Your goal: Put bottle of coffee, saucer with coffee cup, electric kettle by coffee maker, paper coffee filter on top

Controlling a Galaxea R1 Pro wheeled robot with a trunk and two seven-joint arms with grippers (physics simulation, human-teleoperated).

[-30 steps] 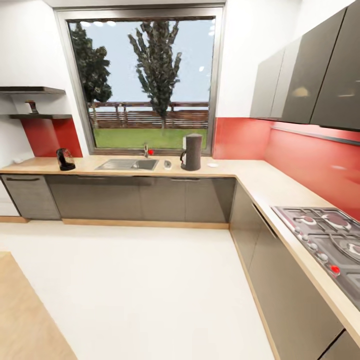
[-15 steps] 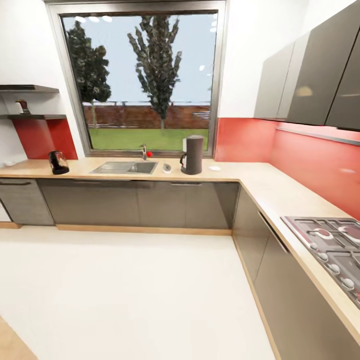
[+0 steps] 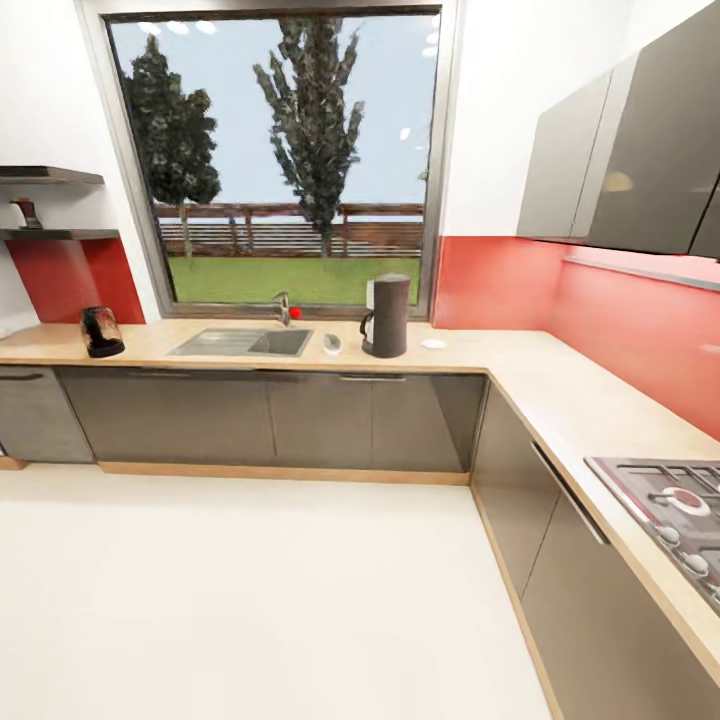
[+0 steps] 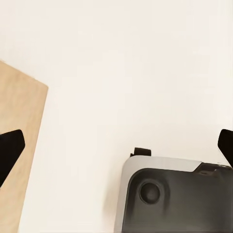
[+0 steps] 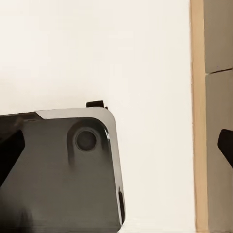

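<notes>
The robot is out on the pale kitchen floor [image 3: 250, 600], facing the long light-wood countertop [image 3: 560, 385] under the window, and nothing of the coffee station looks assembled yet.

The tall dark-grey cylindrical coffee maker [image 3: 386, 316] stands on the counter right of the steel sink [image 3: 243, 343], where it is meant to stay. A small white disc [image 3: 434, 344], possibly the saucer or the filter, lies just beside it on the far side from the sink, and a small pale item [image 3: 332, 344] sits between sink and maker; both are too small to name. The squat black electric kettle [image 3: 100, 331] sits at the far left end of the counter, well apart from the maker. A small dark bottle-like object [image 3: 27, 212] stands on the lower dark wall shelf [image 3: 55, 234], probably the coffee.

All of these are far ahead of both arms. The left pincer [image 4: 116, 145] and right pincer [image 5: 116, 145] both hang over the floor beside the robot's grey base [image 5: 58, 170], black fingertips [image 4: 9, 148] spread wide with nothing between them. By my reading every move remains: bottle, filter, saucer, cup, kettle.
</notes>
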